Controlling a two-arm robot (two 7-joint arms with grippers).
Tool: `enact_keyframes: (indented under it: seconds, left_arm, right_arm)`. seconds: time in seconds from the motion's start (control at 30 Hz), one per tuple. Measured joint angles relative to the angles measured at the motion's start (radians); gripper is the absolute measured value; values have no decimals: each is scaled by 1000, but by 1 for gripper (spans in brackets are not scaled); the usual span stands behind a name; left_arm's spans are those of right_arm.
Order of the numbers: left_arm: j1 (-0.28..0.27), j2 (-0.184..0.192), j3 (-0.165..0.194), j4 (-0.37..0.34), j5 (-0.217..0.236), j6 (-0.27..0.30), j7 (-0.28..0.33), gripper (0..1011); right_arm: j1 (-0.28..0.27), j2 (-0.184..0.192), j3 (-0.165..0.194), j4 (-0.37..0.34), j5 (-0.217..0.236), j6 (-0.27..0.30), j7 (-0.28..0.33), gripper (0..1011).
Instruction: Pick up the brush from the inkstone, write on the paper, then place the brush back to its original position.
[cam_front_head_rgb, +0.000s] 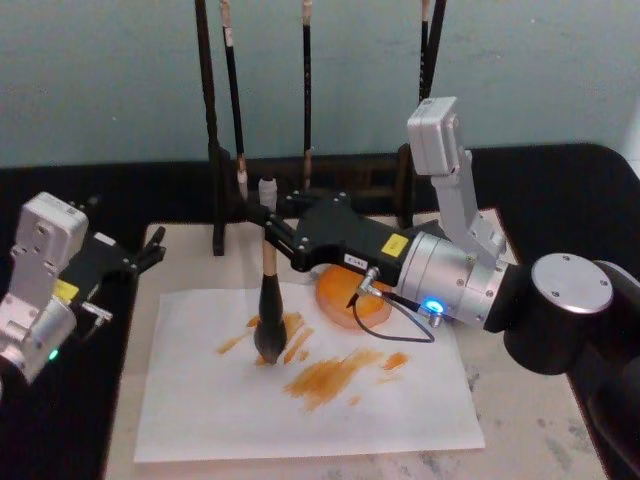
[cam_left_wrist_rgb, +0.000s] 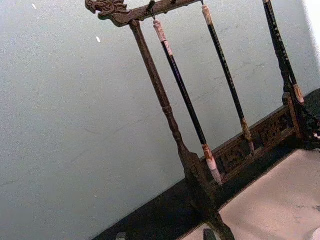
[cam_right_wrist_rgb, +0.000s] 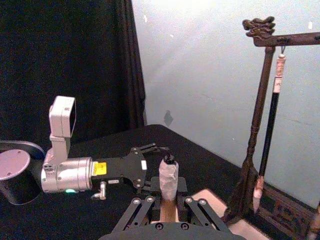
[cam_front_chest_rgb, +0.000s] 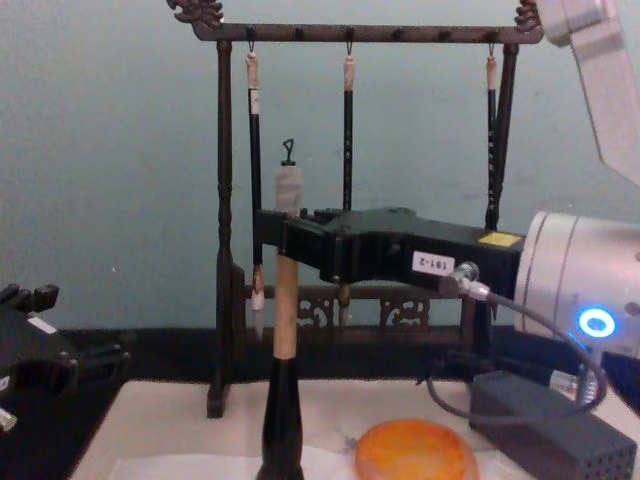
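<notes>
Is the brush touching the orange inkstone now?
Apart. Head view: the brush, upright in the right gripper, is over the paper, with a clear gap to the inkstone.

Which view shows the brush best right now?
Head view: the whole brush, cap to bristles, upright on the paper, held by the right end effector. Chest view shows cap, handle and ferrule; bristles are cut off. Right wrist view shows the cap and upper handle. Left wrist view faces the rack.
</notes>
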Motion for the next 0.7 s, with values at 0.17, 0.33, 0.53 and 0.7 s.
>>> enact_keyframes:
  seconds: [0.17, 0.33, 0.53, 0.7]
  left_arm:
    - [0, 0, 0, 0, 0, 0, 0, 1001]
    - [0, 0, 0, 0, 0, 0, 0, 1001]
    - [0, 0, 0, 0, 0, 0, 0, 1001]
    - [0, 0, 0, 0, 0, 0, 0, 1001]
  right_arm:
    - [-1, 4, 5, 2, -1, -2, -4, 189]
    - [-1, 7, 12, 7, -3, -8, -10, 189]
    - [0, 8, 22, 15, -10, -18, -12, 189]
    - [0, 9, 28, 21, -15, -23, -14, 189]
